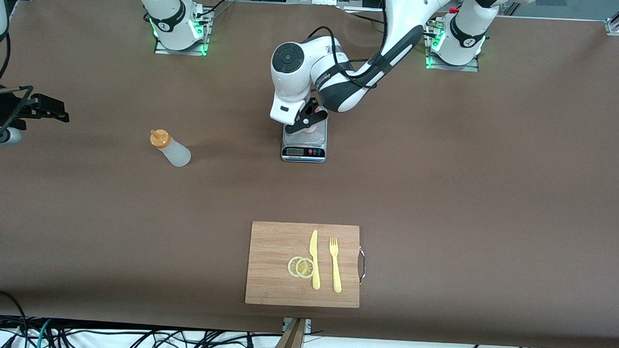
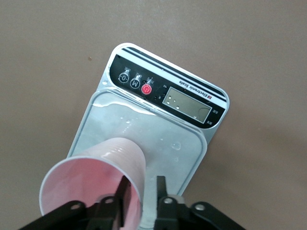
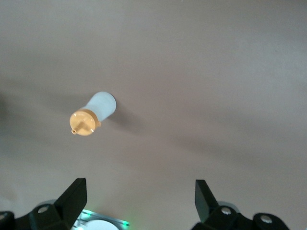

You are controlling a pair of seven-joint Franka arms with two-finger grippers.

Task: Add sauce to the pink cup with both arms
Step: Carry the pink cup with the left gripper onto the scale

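Observation:
The pink cup [image 2: 96, 177] stands upright on the silver scale [image 2: 158, 139], mostly hidden under the left arm's hand in the front view, where a bit of the cup [image 1: 319, 116] shows. My left gripper [image 2: 144, 184] straddles the cup's rim: one finger is inside the cup, the other outside with a gap to the wall, so it is open. The sauce bottle [image 1: 171, 148], whitish with an orange cap, stands on the table toward the right arm's end; it also shows as the sauce bottle [image 3: 96, 111]. My right gripper [image 3: 139, 187] hovers open and empty at that end of the table [image 1: 54, 114].
A wooden cutting board [image 1: 275, 265] lies near the front camera's edge with a yellow knife [image 1: 314, 259], a yellow fork [image 1: 334, 265] and two lemon slices [image 1: 301, 267] on it. The scale [image 1: 303, 152] sits mid-table with its display toward the front camera.

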